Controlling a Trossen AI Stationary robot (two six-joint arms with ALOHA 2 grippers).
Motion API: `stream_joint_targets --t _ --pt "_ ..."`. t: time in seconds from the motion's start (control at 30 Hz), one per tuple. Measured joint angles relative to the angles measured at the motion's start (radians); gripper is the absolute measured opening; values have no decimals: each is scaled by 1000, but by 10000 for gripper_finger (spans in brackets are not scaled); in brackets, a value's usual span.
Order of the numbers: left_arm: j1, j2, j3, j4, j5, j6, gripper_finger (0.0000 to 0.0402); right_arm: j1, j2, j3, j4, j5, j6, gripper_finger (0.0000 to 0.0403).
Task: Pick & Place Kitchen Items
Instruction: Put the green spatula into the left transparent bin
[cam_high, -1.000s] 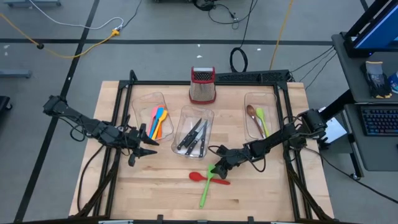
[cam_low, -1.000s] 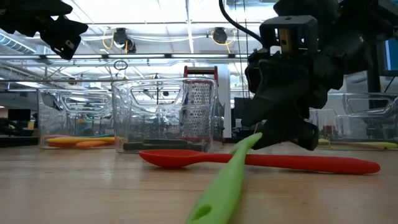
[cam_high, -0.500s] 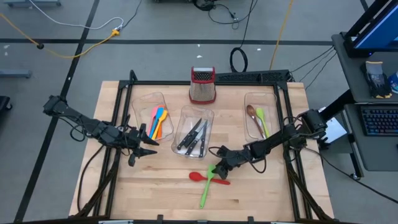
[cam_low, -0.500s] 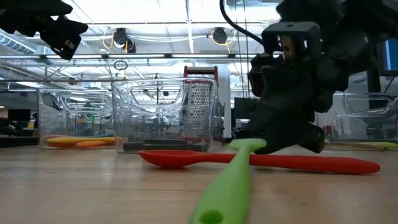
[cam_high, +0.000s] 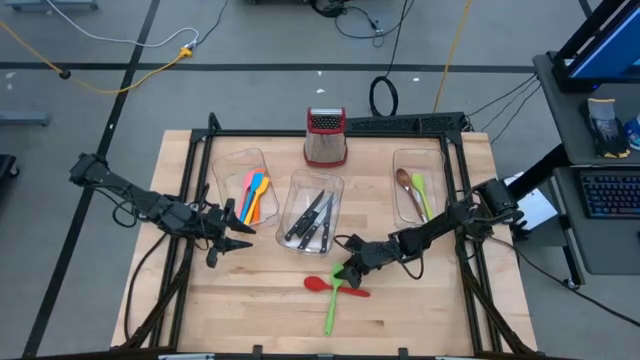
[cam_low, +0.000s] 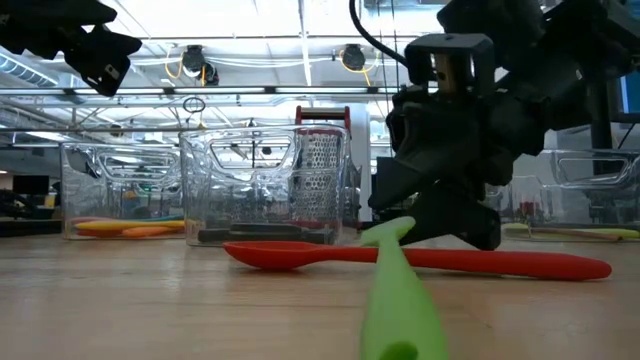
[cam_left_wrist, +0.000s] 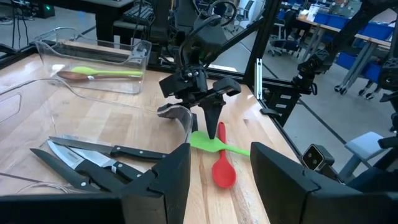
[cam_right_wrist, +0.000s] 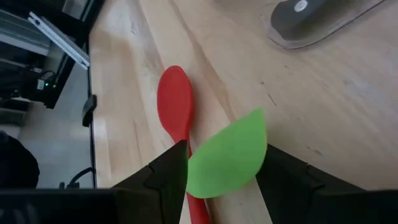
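Progress: most utensils already sorted in three clear bins (cam_high: 236, 165). Left on table (cam_high: 200, 320): green spatula (cam_high: 331, 303) crossing red spoon (cam_high: 322, 285), near centre. Right gripper (cam_high: 347, 273) part open around spatula blade. Left gripper (cam_high: 232, 243) waits at left, fingers apart. Box grater (cam_high: 326, 136) far, not in way.

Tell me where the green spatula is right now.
In the high view the green spatula lies near the table's front centre, crossing the red spoon, its head between the right gripper fingers, before the knife bin.
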Motion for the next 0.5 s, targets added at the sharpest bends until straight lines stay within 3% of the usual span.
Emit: stream_joint_targets --t 0.23,0.5 --pt "0 0 0 0 0 -3 170 -4 1 -1 -9 -4 -4 158" --pt "0 0 0 0 0 -4 170 -4 3 -2 -39 10 -22 72"
